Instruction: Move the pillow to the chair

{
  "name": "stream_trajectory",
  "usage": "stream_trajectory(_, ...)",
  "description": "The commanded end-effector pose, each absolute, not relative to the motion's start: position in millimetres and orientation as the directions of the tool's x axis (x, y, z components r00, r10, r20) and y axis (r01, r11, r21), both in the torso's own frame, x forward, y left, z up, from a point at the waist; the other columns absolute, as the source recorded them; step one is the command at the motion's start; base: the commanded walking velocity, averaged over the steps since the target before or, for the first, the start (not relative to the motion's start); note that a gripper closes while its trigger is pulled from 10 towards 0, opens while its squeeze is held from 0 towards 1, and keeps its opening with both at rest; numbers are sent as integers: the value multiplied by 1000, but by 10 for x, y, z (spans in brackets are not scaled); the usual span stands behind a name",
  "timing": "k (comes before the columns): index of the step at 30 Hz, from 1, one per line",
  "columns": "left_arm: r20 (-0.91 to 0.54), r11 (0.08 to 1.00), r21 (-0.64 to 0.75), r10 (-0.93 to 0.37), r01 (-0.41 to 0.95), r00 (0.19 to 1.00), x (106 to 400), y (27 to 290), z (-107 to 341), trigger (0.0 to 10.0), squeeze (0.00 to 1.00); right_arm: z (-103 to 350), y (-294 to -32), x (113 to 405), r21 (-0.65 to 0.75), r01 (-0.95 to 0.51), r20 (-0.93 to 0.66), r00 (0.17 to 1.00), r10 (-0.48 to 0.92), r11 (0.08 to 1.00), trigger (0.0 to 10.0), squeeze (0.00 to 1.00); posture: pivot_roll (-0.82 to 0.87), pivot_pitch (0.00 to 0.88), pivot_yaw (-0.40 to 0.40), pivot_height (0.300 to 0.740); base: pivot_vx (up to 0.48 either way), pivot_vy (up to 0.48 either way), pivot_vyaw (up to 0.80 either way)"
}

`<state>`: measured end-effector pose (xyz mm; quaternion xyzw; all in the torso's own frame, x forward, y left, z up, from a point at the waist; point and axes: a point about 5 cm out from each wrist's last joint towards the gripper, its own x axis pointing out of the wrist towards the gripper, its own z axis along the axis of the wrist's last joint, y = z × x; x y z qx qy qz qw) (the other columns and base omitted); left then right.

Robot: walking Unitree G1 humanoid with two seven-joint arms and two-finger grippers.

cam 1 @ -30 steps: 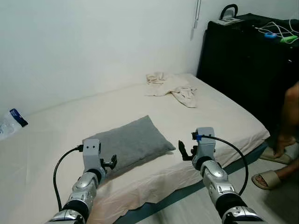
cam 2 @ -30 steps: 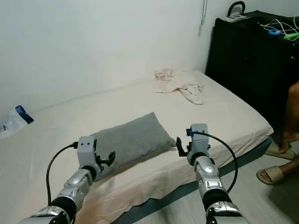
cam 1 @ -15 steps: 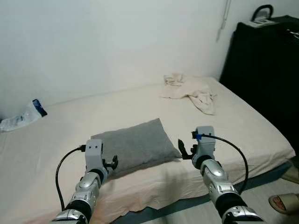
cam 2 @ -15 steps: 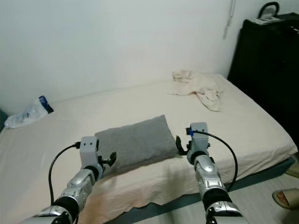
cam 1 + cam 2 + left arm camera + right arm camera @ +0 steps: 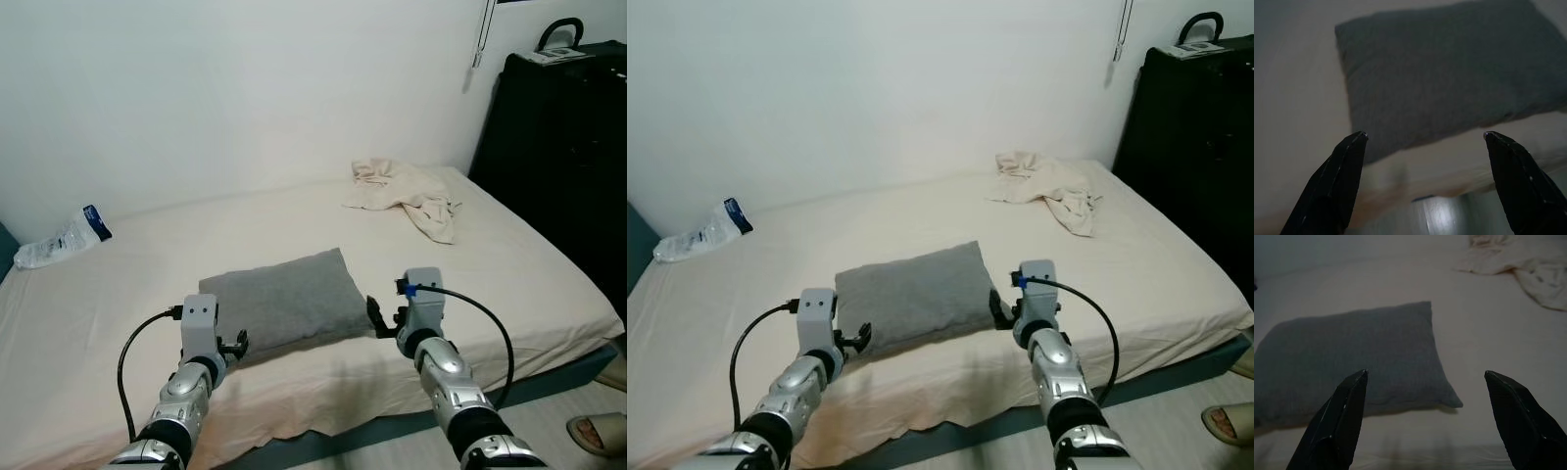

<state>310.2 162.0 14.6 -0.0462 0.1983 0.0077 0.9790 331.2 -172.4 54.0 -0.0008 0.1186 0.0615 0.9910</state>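
Lying flat near the near edge of the bed (image 5: 509, 264), one grey pillow (image 5: 279, 304) has its long axis running left to right, slightly raised toward the right, with one long side facing the robot. Open sheet surrounds it: a broad strip on the left, a wider one on the right reaching the bed's right edge, and bare mattress behind it up to the wall (image 5: 245, 88). A narrow band of sheet separates the pillow from the near edge, below which a strip of floor (image 5: 549, 401) shows.

Two grippers are raised at the near edge. The left gripper (image 5: 238, 343) sits just beside the pillow's near left corner, its fingers spread wide; in the left wrist view the fingertips (image 5: 1359, 136) frame the pillow's near side without touching it. The right gripper (image 5: 377, 315) sits just beside the pillow's near right corner, likewise spread wide; in the right wrist view the pillow's right corner lies between the fingertips (image 5: 1360, 376), apart from both.

One crumpled cloth (image 5: 402, 191) lies at the far right of the bed, well apart from the pillow. One plastic bag (image 5: 64, 240) lies at the far left against the wall. One black cabinet (image 5: 563, 147) stands to the right of the bed. One sandalled foot (image 5: 598, 429) shows at the lower right.
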Motion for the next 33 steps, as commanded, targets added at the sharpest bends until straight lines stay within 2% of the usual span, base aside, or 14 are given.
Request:
stream_trajectory(1, -410, 998, -54, 19, -45, 912, 3094, 1660, 129, 10000, 0, 523, -1703, 3298, 19, -126, -240, 962, 127, 992, 10000, 0, -143, 33, 82, 740, 0, 0, 0)
stream_trajectory(22, -396, 997, -60, 16, -43, 918, 3129, 1666, 170, 10000, 0, 509, -1677, 3284, 29, -128, -243, 961, 132, 991, 10000, 0, -145, 45, 89, 740, 0, 0, 0)
stream_trajectory(33, -393, 996, -75, 7, -40, 919, 3126, 1662, 170, 10000, 0, 503, -1666, 3278, 31, -134, -243, 960, 137, 991, 10000, 0, -143, 49, 90, 740, 303, 0, 0)
